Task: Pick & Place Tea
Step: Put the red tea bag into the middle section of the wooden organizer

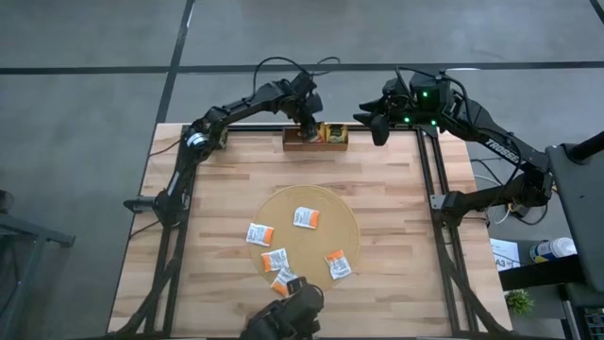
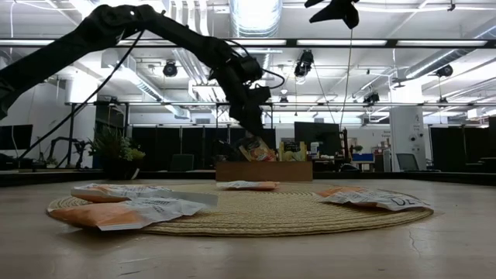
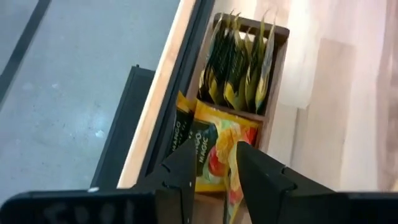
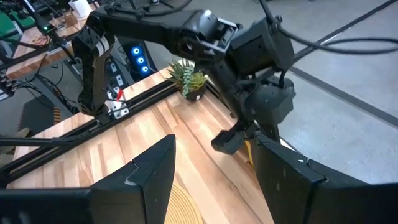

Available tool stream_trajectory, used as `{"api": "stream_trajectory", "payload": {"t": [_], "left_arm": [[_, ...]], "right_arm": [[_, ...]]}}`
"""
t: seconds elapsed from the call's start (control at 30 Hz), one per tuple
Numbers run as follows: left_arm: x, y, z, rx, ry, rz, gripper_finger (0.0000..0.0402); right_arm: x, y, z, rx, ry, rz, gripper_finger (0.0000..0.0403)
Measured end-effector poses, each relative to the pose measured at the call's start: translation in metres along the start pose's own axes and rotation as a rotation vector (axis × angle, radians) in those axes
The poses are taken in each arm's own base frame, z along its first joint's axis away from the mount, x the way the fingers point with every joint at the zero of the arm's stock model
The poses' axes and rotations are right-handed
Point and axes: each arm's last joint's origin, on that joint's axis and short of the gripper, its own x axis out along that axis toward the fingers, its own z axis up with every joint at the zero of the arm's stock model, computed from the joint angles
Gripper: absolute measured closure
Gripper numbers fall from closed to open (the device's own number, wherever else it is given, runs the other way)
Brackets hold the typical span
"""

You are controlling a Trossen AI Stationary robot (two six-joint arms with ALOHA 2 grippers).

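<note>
The left gripper [image 3: 214, 168] hangs over the wooden tray [image 1: 316, 139] at the table's far edge, fingers parted around an orange sachet [image 3: 214, 152] standing upright beside the green ones [image 3: 239, 68]. The right gripper [image 1: 377, 127] waits open nearby, holding nothing. Five sachets [image 1: 306, 217] lie on the round mat [image 1: 344, 212]; the tray's floor is hidden.

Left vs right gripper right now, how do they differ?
The left gripper is down at the small brown wooden compartment tray on the table's far edge; the right gripper hangs in the air beside the tray, off to its right. The left gripper's fingers straddle an orange tea sachet standing in the tray; the right gripper is open and empty. Both are dark two-finger grippers.
</note>
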Motion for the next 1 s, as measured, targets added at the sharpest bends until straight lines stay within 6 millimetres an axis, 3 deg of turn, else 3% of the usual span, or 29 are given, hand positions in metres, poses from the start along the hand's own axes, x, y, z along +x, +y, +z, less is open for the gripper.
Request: {"api": "stream_trajectory", "payload": {"t": [0.27, 0.67, 1.0], "left_arm": [[-0.022, 0.007, 0.0, -0.014, 0.074, -0.02, 0.0294], [-0.029, 0.032, -0.034, -0.141, 0.27, -0.05, 0.0294], [-0.019, 0.023, -0.034, -0.125, 0.254, -0.092, 0.0294]], "right_arm": [[0.0, 0.0, -0.002, -0.002, 0.014, -0.003, 0.0197], [0.0, -0.001, -0.005, -0.001, 0.044, -0.01, 0.0197], [0.0, -0.001, -0.004, -0.047, 0.042, -0.009, 0.0197]]}}
